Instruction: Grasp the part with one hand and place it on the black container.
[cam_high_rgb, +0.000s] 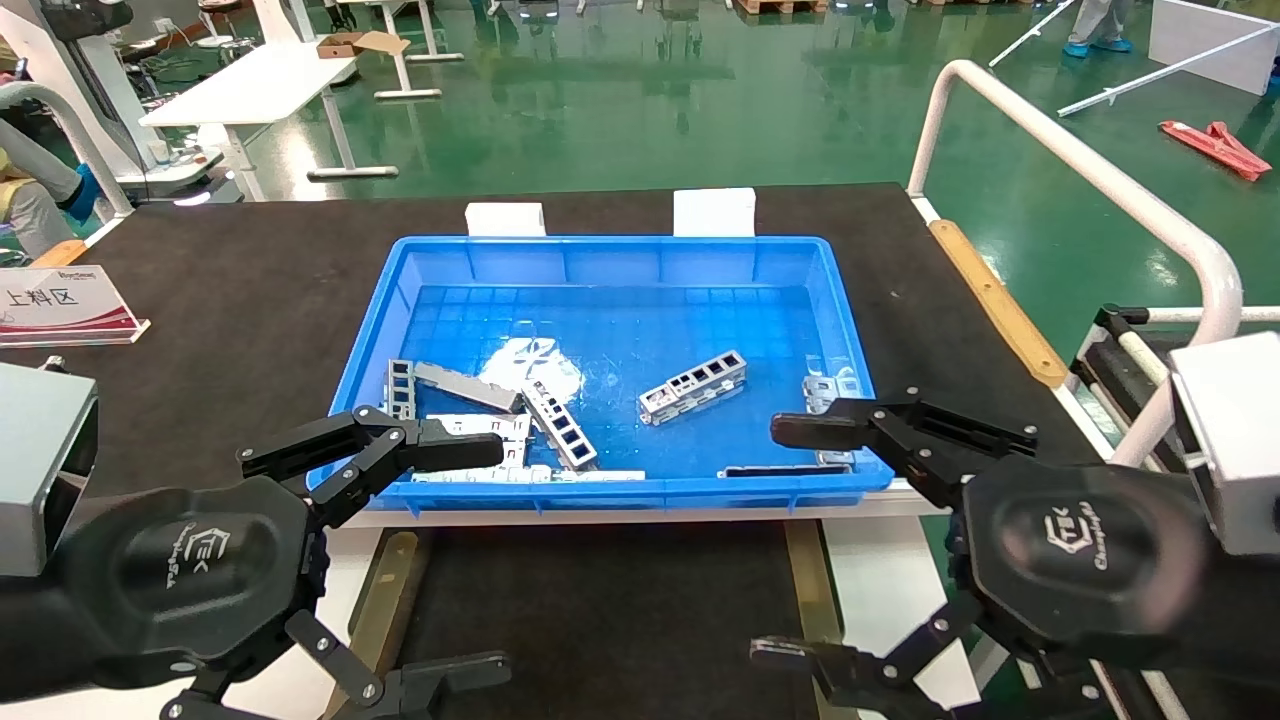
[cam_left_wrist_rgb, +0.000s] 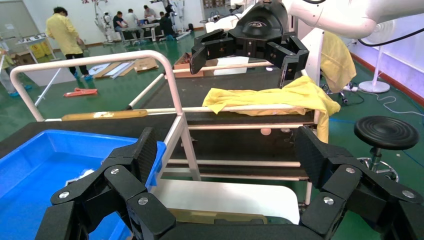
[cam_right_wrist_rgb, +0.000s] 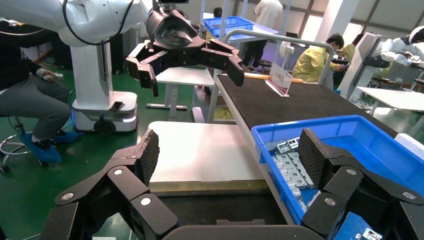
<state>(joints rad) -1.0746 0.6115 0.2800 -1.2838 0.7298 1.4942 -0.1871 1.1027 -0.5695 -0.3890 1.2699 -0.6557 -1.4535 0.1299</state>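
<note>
Both grippers hang at the bottom of the head view, the left gripper (cam_high_rgb: 440, 560) at lower left and the right gripper (cam_high_rgb: 790, 540) at lower right, each with fingers spread wide and holding nothing. Between them, at bottom centre, lies the black tray (cam_high_rgb: 600, 610) with tan rails on its sides; its floor has no part on it.

Just behind it stands the blue bin (cam_high_rgb: 620, 245), in the middle of the frame. The part (cam_high_rgb: 693, 386), a small metal ladder-like bar, lies alone on the bin floor, a little right of centre, apart from the other metal pieces piled at the bin's lower left. Its long axis runs diagonally, from lower left up to upper right.

I think the grasp is not yet begun. To do it well, the right gripper seems nearer: come down over the middle of the bar, turn the wrist so the fingers close across the narrow width, not along the length, then lift straight before carrying it to the tray.
</note>
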